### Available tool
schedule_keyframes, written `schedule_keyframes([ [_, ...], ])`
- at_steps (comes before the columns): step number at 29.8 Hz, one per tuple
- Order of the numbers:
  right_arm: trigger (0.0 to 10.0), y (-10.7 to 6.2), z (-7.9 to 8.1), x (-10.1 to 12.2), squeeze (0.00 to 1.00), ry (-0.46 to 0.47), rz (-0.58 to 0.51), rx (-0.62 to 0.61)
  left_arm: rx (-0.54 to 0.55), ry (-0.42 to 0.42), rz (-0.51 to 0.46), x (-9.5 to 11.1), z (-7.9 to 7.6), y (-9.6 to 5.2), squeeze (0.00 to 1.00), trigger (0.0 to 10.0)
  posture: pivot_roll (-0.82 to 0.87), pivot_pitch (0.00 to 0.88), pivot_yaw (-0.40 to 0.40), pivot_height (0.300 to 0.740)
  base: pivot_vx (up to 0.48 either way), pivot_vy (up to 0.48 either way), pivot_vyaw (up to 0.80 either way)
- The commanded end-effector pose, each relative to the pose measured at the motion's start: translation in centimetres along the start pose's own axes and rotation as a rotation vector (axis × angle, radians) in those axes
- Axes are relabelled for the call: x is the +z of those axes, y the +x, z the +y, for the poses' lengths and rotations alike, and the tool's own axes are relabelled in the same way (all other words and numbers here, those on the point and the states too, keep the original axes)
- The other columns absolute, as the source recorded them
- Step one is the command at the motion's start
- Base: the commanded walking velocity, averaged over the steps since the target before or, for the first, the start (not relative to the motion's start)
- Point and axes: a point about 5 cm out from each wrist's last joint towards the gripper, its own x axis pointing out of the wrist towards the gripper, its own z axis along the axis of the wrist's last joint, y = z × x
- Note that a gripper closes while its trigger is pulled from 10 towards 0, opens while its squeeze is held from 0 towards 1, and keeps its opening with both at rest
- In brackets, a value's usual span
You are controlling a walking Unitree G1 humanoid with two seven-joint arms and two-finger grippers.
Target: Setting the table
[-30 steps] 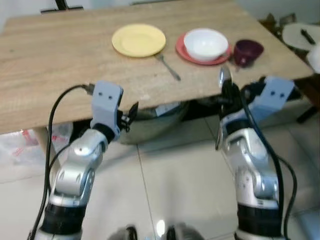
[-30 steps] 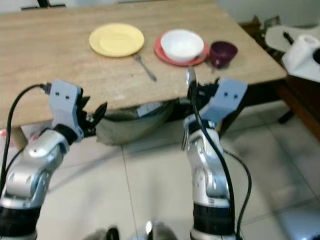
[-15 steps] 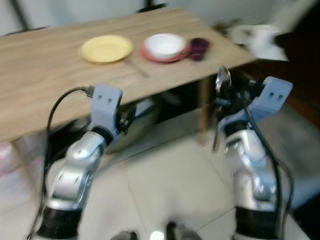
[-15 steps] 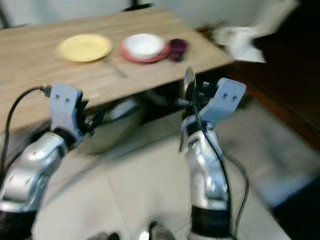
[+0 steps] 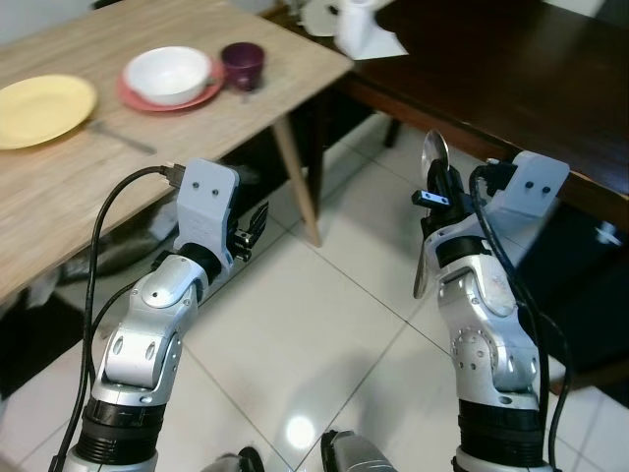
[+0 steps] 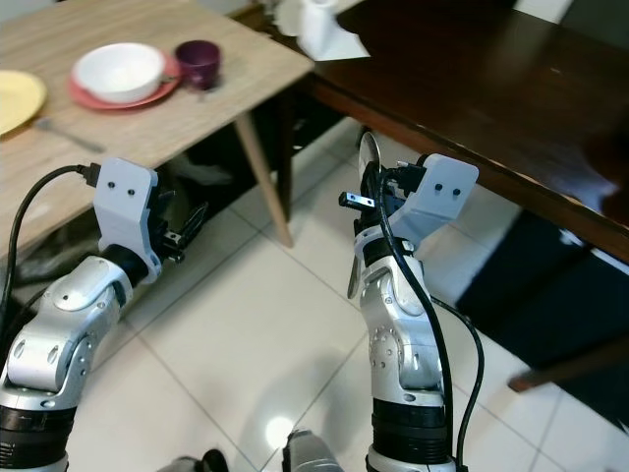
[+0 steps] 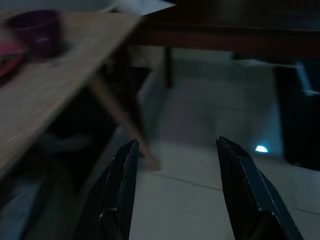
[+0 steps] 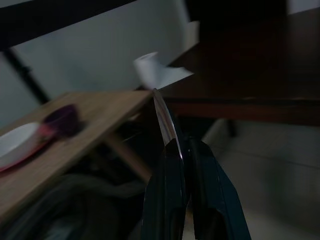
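Observation:
My right gripper (image 5: 438, 200) is shut on a metal spoon (image 5: 434, 158), held upright over the tiled floor with its bowl up; the right wrist view shows the spoon (image 8: 162, 112) sticking out past the shut fingers (image 8: 170, 190). My left gripper (image 5: 252, 222) hangs open and holds nothing, below the wooden table's edge; its fingers (image 7: 122, 175) stand apart. On the wooden table (image 5: 197, 128) at the left lie a yellow plate (image 5: 39, 98), a fork (image 5: 123, 138), a white bowl (image 5: 169, 71) on a red plate (image 5: 133, 96), and a purple cup (image 5: 242, 64).
A dark wooden table (image 5: 511, 69) stretches across the right, its edge close behind my right arm. A white paper roll (image 5: 359, 25) stands at its far corner. The wooden table's slanted leg (image 5: 300, 187) meets the glossy tiled floor (image 5: 324, 334) between my arms.
The camera has swung to the right: the wooden table slid to the left of the picture and the dark table came into view. Both grippers keep their pose, spoon still held.

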Motion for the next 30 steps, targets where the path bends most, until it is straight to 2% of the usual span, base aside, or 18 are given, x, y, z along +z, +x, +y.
schedule_keyframes([
  [1,10.0,-0.13,0.01,-0.07,0.00,0.010,0.006,-0.005,-0.007,-0.009,0.005,-0.23,-0.07,-0.23,0.00,10.0,-0.10,0.119,0.054,0.740,0.000,0.000,-0.80],
  [17,10.0,0.05,-0.02,0.16,0.00,0.005,-0.001,0.000,0.004,-0.019,0.001,-0.21,0.14,-0.16,0.00,10.0,-0.10,0.114,0.053,0.740,0.000,0.000,-0.80],
  [30,10.0,0.09,0.10,0.18,0.00,0.004,-0.002,0.011,0.009,-0.062,-0.028,0.11,0.16,-0.06,0.00,10.0,-0.10,0.107,0.050,0.740,0.000,0.000,-0.80],
])
